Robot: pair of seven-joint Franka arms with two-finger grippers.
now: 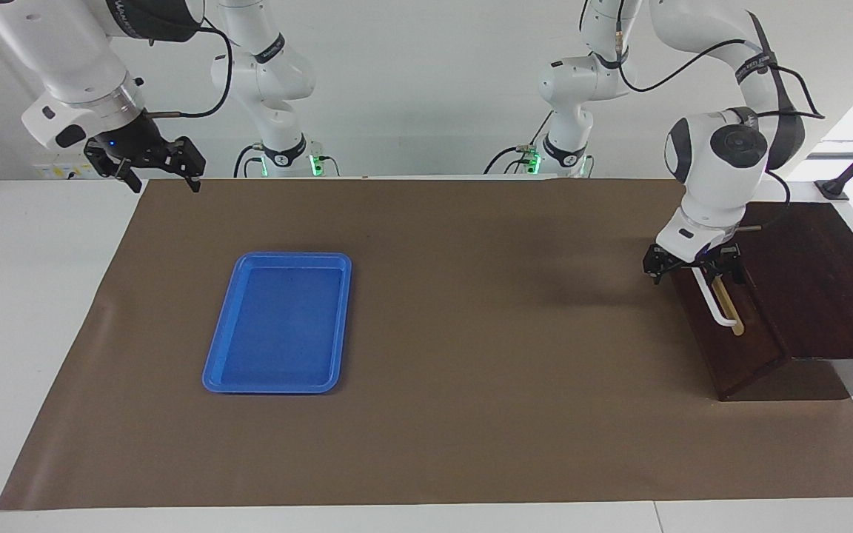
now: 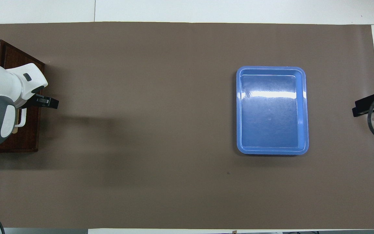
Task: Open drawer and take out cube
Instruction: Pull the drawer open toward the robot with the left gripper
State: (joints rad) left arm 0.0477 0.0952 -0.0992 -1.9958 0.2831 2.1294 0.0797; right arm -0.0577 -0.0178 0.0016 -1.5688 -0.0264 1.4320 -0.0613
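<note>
The dark brown drawer (image 1: 756, 355) sits in its wooden cabinet (image 1: 819, 281) at the left arm's end of the table, pushed in, with no pale interior showing. Its white bar handle (image 1: 721, 311) lies on a tan strip. My left gripper (image 1: 711, 272) is down near the middle of the handle. In the overhead view the left hand covers most of the drawer front (image 2: 28, 136); the handle (image 2: 21, 121) shows just below it. My right gripper (image 1: 164, 178) waits open and empty, raised at the right arm's end. The yellow cube is hidden.
A blue plastic tray (image 1: 223, 355) lies empty on the brown mat toward the right arm's end; it also shows in the overhead view (image 2: 240, 110). The brown mat (image 1: 471, 333) covers most of the white table.
</note>
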